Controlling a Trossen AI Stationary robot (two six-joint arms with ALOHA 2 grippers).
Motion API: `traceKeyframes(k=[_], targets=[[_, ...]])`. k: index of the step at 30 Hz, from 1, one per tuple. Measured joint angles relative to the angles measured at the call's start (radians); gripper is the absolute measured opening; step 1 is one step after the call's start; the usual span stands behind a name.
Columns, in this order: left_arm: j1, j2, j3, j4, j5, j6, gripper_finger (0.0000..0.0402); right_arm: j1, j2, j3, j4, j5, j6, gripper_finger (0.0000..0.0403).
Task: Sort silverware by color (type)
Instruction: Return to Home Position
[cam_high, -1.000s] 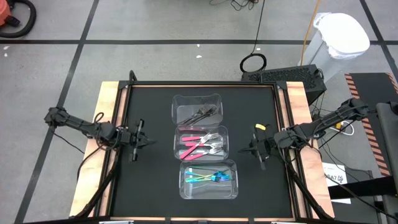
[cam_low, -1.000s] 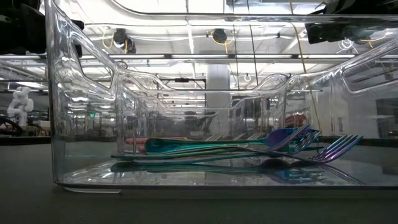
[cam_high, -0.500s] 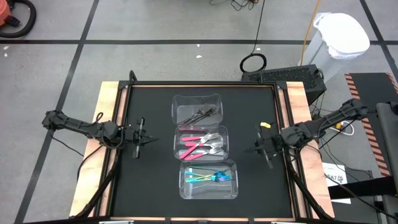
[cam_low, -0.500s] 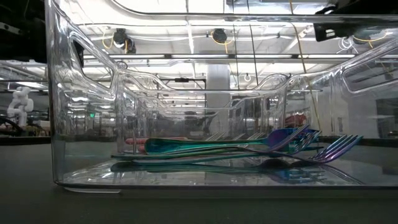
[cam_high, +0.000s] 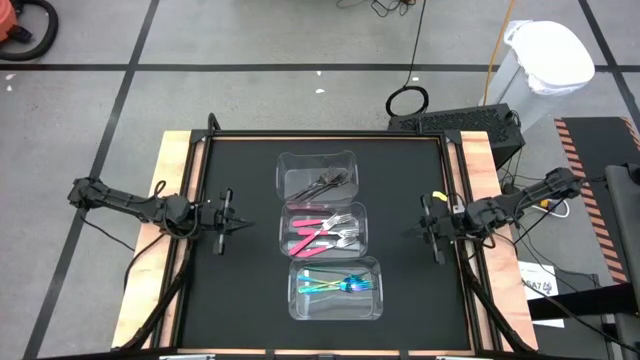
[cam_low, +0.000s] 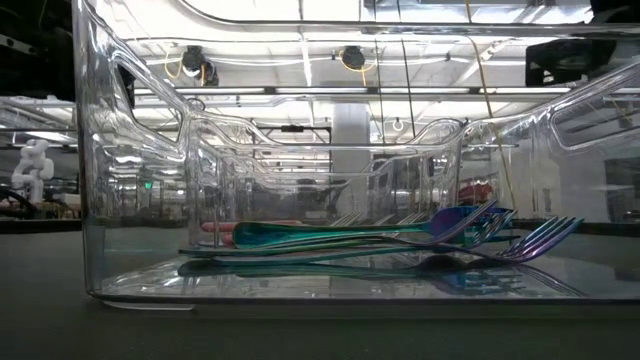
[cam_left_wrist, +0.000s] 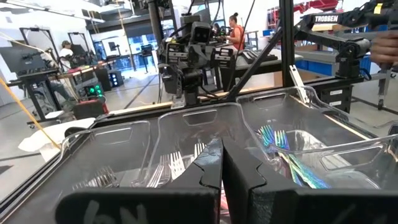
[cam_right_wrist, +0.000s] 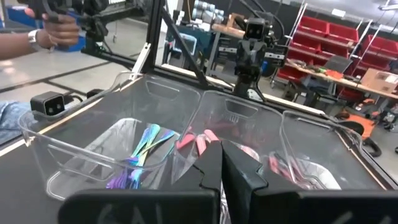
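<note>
Right gripper (cam_high: 418, 232) pulled back toward right edge of table (cam_high: 250, 300); jaws pressed together, empty. Left gripper (cam_high: 238, 224) likewise closed on nothing. Between both jaws, three clear bins (cam_high: 283, 232) hold grey forks (cam_high: 325, 181), pink forks (cam_high: 320, 234), blue forks (cam_high: 337, 286).

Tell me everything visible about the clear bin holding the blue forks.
The clear bin is a rectangular open-topped tub of transparent, glossy plastic with rounded corners and tall walls. It stands upright on the black table, at the bottom end of a row of three bins in the high view, right beside the pink-fork bin; whether they touch cannot be told. Iridescent blue forks lie flat on its floor in a loose pile. Nothing else touches it.
</note>
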Motion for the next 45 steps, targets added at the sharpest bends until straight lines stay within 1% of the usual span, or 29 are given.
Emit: traceKeyframes(k=[3, 7, 18, 24, 28, 30, 43, 45], targets=[[0.000, 0.000, 0.000, 0.000, 0.000, 0.000, 0.0008, 0.000, -0.043, -0.024, 0.001, -0.012, 0.006, 0.0002], [0.000, 0.000, 0.000, 0.000, 0.000, 0.013, 0.0008, 0.000, -0.086, -0.059, 0.002, -0.054, 0.008, 0.0002], [0.000, -0.001, 0.000, 0.008, 0.026, 0.045, 0.0008, -0.018, -0.167, -0.155, 0.056, -0.050, 0.014, 0.0002], [0.000, -0.001, 0.000, 0.016, 0.026, 0.045, 0.0008, -0.056, -0.191, -0.159, 0.021, -0.055, 0.012, 0.0002], [0.000, -0.001, 0.000, 0.020, 0.026, 0.045, 0.0008, -0.080, -0.212, -0.160, -0.038, -0.061, 0.015, 0.0002], [0.000, -0.001, 0.000, 0.021, 0.026, 0.045, 0.0008, -0.092, -0.214, -0.160, -0.043, -0.085, 0.021, 0.0002], [0.000, -0.001, 0.000, 0.021, 0.026, 0.045, 0.0008, -0.143, -0.213, -0.162, -0.053, -0.084, 0.027, 0.0002], [0.000, -0.001, 0.000, 0.021, 0.026, 0.045, 0.0008, -0.144, -0.213, -0.162, -0.056, -0.100, 0.022, 0.0002]])
